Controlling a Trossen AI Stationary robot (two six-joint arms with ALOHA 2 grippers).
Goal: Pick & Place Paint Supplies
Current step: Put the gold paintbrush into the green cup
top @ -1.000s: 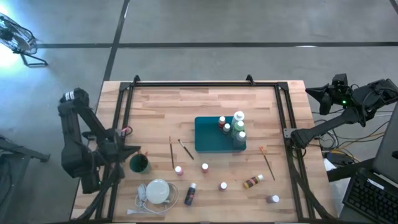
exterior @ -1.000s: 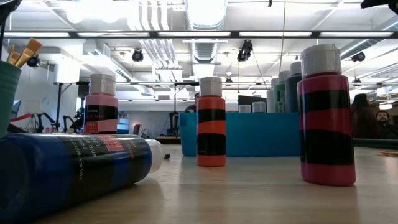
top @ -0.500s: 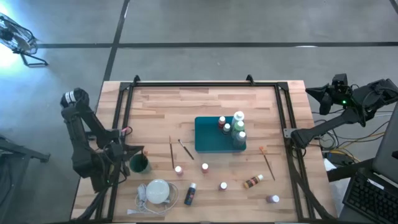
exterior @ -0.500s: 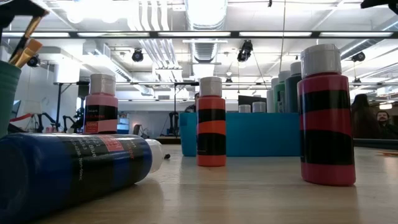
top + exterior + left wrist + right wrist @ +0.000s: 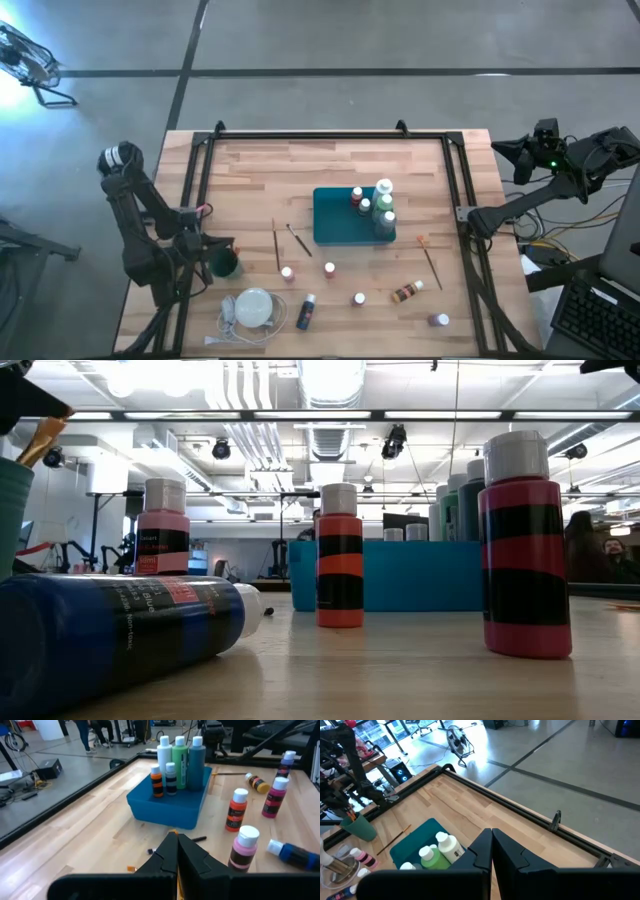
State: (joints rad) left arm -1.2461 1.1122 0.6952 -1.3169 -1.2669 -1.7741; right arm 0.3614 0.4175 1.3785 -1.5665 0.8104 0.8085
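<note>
My left gripper (image 5: pixel 212 254) hangs just over the green cup (image 5: pixel 224 264) at the table's near left, shut on a thin orange-ended brush (image 5: pixel 42 440) that slants down into the cup (image 5: pixel 10 510). The blue tray (image 5: pixel 340 225) at mid-table holds several white-capped bottles (image 5: pixel 383 200). Loose bottles stand or lie near the front edge (image 5: pixel 329 268), (image 5: pixel 306 312), (image 5: pixel 407 291). Thin brushes lie flat on the wood (image 5: pixel 277 245), (image 5: pixel 299 240), (image 5: pixel 430 258). My right gripper (image 5: pixel 491 832) is shut, raised off the table's right side. My left gripper pinches the brush between its two fingers. Only a small orange bit (image 5: pixel 173 833) shows at the fingertips in the wrist view. The brush hangs slanted below the fingers, its lower end inside the green cup. Which part of the brush is held, the gripper hides.
A white round disc with a cord (image 5: pixel 254 307) lies near the front edge, beside the cup. A black rail frame (image 5: pixel 310 135) runs around the table. Bare wood lies between the tray and the far rail.
My left gripper has sunk toward the green cup and stayed shut. The brush below it has gone down with it, deeper into the cup. The right arm has kept still.
</note>
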